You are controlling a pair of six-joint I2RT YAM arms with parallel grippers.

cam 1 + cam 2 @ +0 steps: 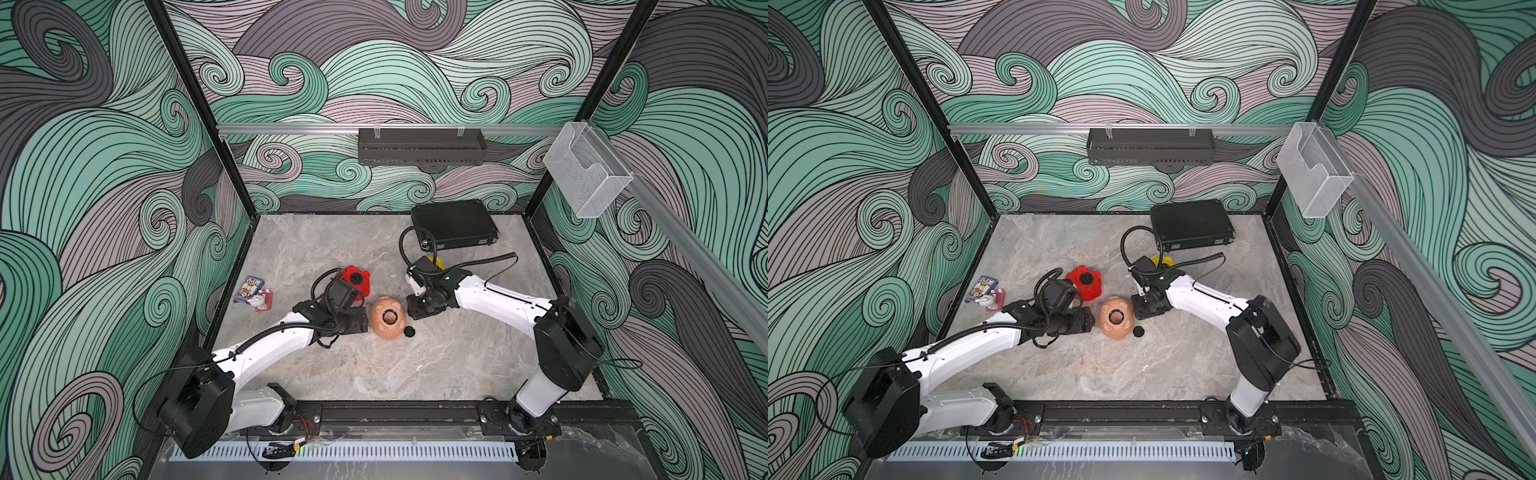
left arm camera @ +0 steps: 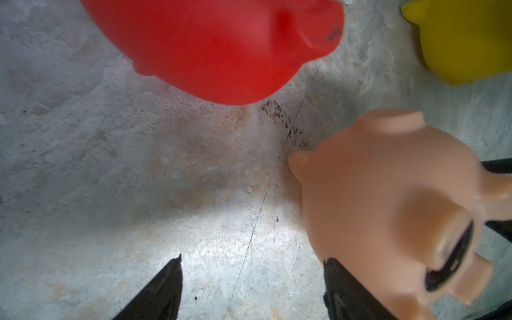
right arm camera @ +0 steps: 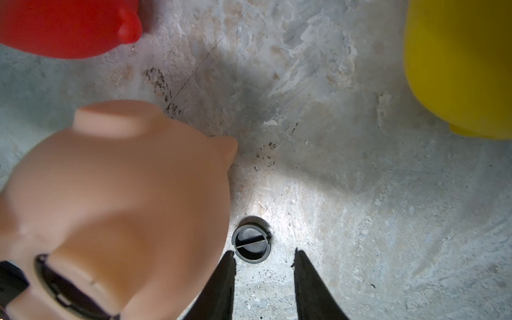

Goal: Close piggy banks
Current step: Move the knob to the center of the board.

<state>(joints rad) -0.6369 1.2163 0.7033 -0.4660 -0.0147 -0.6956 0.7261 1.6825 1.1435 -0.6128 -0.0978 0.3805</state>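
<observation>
1. Nearest the arm bases, on the marble table [image 1: 415, 365], a loose black plug [image 1: 409, 331] lies just beside the peach-pink pig [image 1: 384, 328].
2. Peach-pink pig: belly up, round hole unplugged, between both arms.
3. Left pincer [image 2: 249, 288]: released, jaws spread, one finger [image 2: 349, 293] against the pig.
4. Right pincer [image 3: 264, 279]: jaws apart and empty, tips just short of the plug [image 3: 251, 243].
5. Red pig [image 1: 360, 279]: farther back, plug seated.
6. Yellow pig [image 1: 1163, 261]: mostly hidden behind the right arm.
7. Black case [image 1: 455, 223]: farthest, by the back wall.
</observation>
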